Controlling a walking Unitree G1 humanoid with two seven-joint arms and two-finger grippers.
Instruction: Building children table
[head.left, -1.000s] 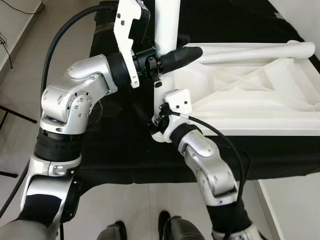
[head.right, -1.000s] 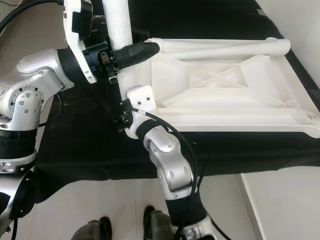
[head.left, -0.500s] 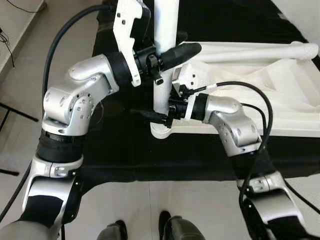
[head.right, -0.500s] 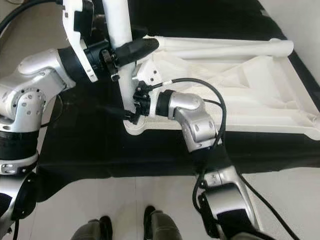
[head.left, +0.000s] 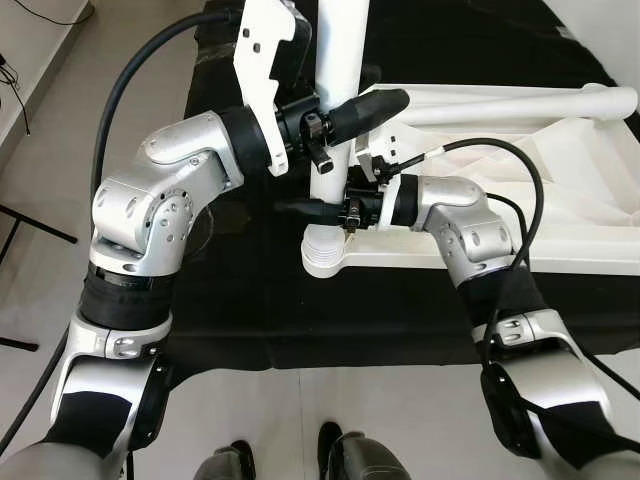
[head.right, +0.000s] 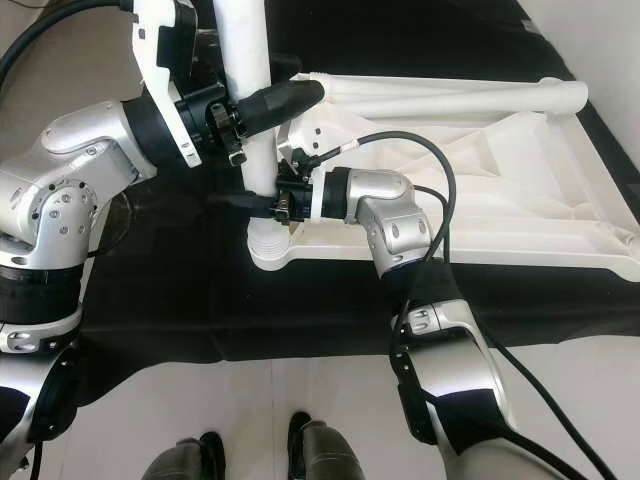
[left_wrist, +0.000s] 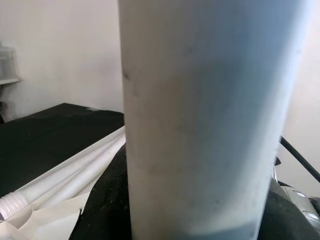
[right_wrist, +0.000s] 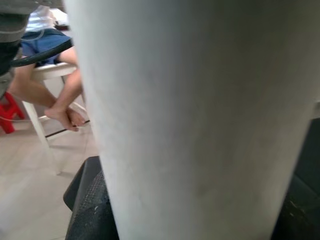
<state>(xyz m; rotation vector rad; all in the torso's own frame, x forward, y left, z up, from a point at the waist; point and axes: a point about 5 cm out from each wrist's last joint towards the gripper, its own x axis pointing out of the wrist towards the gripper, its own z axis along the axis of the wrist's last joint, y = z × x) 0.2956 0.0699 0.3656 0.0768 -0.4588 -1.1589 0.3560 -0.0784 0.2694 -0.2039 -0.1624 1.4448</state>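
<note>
A white table leg stands upright with its ribbed end in the corner socket of the upside-down white table top. High on the leg, my left gripper is shut around it. Lower down, just above the socket, my right gripper is shut on the same leg, reaching in from the right. A second white leg lies along the top's far edge. The held leg stands close in the left wrist view and also in the right wrist view.
The table top rests on a black-covered surface whose front edge runs just before my feet. Pale floor lies to the left, with a thin black stand leg. A person's bare foot beside a white stool is in the right wrist view.
My right arm swung from in front of the corner round to the right side and closed on the lower leg, then rose a little. The left gripper kept its hold.
</note>
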